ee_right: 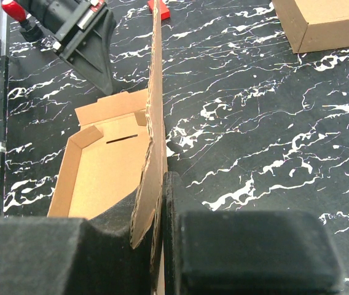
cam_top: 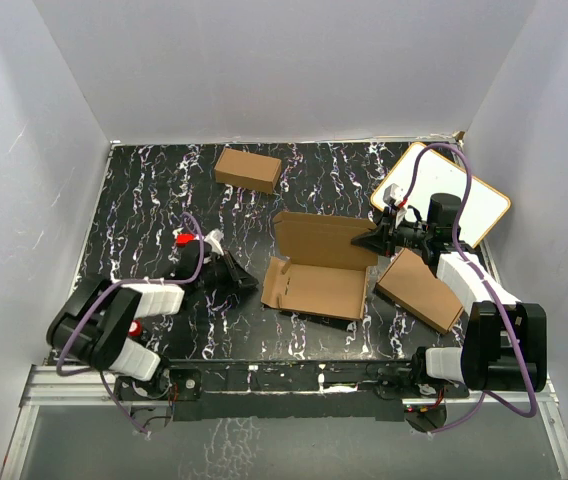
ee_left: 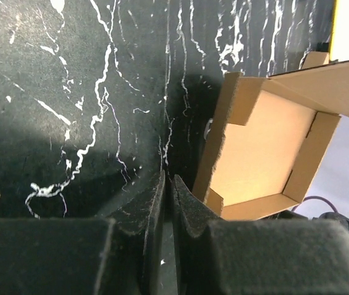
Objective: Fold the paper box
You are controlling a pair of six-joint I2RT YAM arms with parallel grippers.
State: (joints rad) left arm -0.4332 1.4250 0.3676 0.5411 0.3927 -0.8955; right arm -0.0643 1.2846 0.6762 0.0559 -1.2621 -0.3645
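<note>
The paper box (cam_top: 319, 270) lies open mid-table, its tray flat with raised side walls and its lid panel standing up along the far side. My right gripper (cam_top: 376, 240) is shut on the lid's right edge. In the right wrist view the lid (ee_right: 156, 104) runs edge-on between the jaws of the right gripper (ee_right: 162, 184), with the tray (ee_right: 101, 172) to its left. My left gripper (cam_top: 244, 280) is shut and empty, moving just above the table just left of the tray. In the left wrist view the left gripper (ee_left: 168, 184) sits close to the box corner (ee_left: 266, 147).
A small chunky carton (cam_top: 248, 169) stands at the back; it also shows in the right wrist view (ee_right: 325, 21). A flat closed carton (cam_top: 421, 290) lies right of the box, under my right arm. A white board (cam_top: 442, 190) with a wooden rim leans at the back right.
</note>
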